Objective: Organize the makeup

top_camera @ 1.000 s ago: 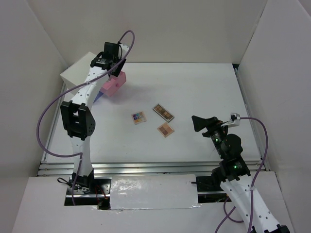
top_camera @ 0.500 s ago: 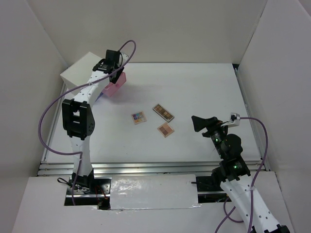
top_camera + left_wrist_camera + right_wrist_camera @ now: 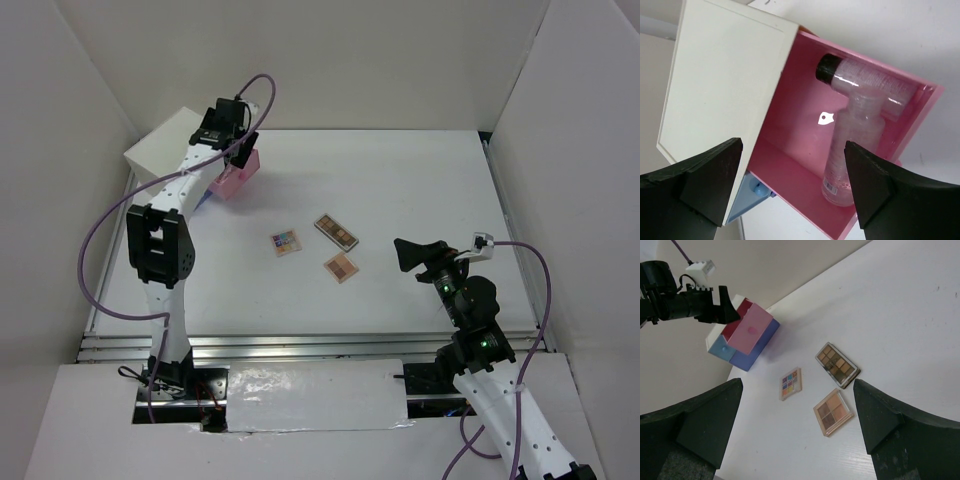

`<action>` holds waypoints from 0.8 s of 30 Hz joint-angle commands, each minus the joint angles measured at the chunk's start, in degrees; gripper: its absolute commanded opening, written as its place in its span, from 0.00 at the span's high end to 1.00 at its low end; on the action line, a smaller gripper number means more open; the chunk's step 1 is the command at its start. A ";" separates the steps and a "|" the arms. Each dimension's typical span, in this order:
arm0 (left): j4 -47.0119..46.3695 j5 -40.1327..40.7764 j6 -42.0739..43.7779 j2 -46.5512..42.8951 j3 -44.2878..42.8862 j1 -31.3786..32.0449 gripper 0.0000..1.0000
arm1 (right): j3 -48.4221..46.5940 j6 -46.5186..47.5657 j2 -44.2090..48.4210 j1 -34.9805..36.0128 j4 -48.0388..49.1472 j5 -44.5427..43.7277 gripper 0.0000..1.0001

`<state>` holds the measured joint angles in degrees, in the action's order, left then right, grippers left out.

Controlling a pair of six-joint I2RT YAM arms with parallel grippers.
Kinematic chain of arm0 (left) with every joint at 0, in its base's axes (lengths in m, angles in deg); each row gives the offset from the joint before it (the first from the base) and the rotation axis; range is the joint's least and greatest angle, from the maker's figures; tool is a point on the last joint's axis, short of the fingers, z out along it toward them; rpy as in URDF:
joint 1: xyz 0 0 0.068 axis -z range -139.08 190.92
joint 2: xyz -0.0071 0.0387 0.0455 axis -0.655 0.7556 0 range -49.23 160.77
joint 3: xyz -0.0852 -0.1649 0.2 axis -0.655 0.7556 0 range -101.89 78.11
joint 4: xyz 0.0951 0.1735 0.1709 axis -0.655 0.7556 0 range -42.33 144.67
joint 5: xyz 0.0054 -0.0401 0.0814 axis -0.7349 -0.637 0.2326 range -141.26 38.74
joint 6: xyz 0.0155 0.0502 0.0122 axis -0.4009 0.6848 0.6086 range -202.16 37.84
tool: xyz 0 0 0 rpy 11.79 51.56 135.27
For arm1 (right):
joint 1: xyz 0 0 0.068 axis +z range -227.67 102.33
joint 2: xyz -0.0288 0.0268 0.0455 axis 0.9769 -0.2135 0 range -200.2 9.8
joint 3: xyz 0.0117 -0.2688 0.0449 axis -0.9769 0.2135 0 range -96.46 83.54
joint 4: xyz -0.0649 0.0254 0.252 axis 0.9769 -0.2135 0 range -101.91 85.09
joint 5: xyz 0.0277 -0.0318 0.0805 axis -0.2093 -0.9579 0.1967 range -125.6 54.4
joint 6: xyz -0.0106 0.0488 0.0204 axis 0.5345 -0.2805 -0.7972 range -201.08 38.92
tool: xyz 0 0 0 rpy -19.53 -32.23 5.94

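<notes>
Pinching the tan palette point(image 3: 833, 411), likely light, stiff and slick, across its edges should suit your right claw point(image 3: 408, 253), gaping empty like your left claw point(image 3: 792, 147).

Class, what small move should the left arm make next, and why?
Probably draw the left gripper back from the pink drawer: its fingers are open and empty, the tube and bottle lie inside, while the multicoloured palette, long brown palette and tan palette wait on the table.

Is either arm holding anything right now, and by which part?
Nothing is held: left gripper, jaws open, hovers over the pink drawer; right gripper's jaws are open and empty.
</notes>
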<state>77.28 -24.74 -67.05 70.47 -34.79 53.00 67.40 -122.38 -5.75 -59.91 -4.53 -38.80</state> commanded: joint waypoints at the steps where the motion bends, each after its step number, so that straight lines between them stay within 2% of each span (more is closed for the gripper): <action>1: -2.27 2.30 -5.43 -4.38 -4.08 0.05 0.04 | -0.38 -0.01 -0.09 0.52 1.90 0.21 0.00; 4: -1.22 -1.72 -9.31 -8.68 -3.56 0.49 0.11 | -0.47 0.08 -0.44 0.52 2.08 0.48 0.00; 5: -1.22 -6.09 -9.75 -11.22 -2.60 0.75 0.22 | -0.47 -0.01 -0.71 0.52 2.08 0.56 0.00; 7: -1.57 -10.07 -10.37 -13.17 1.01 1.90 0.33 | -0.65 0.08 -0.97 0.52 1.99 0.74 0.00; 8: -1.39 -14.09 -9.85 -13.52 1.89 2.33 0.48 | -0.73 0.16 -1.15 0.52 1.90 0.83 0.00; 10: 2.81 -16.14 -7.56 -11.52 0.06 4.09 0.69 | -0.73 0.17 -1.06 0.35 1.90 0.74 0.00; 11: 5.52 -16.67 -6.86 -7.85 -1.95 4.62 0.88 | -0.65 0.17 -1.15 0.43 1.90 0.65 0.00; 12: 10.77 -17.29 -5.81 -6.07 -6.06 5.41 0.96 | -0.65 0.17 -1.15 0.35 1.90 0.65 0.00; 13: 12.30 -17.56 -5.28 -4.58 -6.97 5.76 1.00 | -0.65 0.17 -1.24 0.43 1.90 0.57 0.00; 18: 12.67 -15.80 -4.31 -1.23 -4.69 7.17 1.00 | -0.65 0.08 -1.15 0.43 1.99 0.83 0.00; 22: 15.13 -19.30 -4.48 2.55 -6.10 7.26 1.00 | -0.73 0.17 -1.06 0.43 2.08 1.09 0.00; 24: 14.08 -18.01 -5.00 3.52 -5.23 7.26 1.00 | -0.65 0.17 -0.97 0.43 2.08 1.09 0.00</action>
<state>90.52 -41.66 -72.10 73.77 -39.60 60.69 67.40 -122.38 -6.69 -59.91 -4.51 -37.93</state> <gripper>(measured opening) 0.028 0.999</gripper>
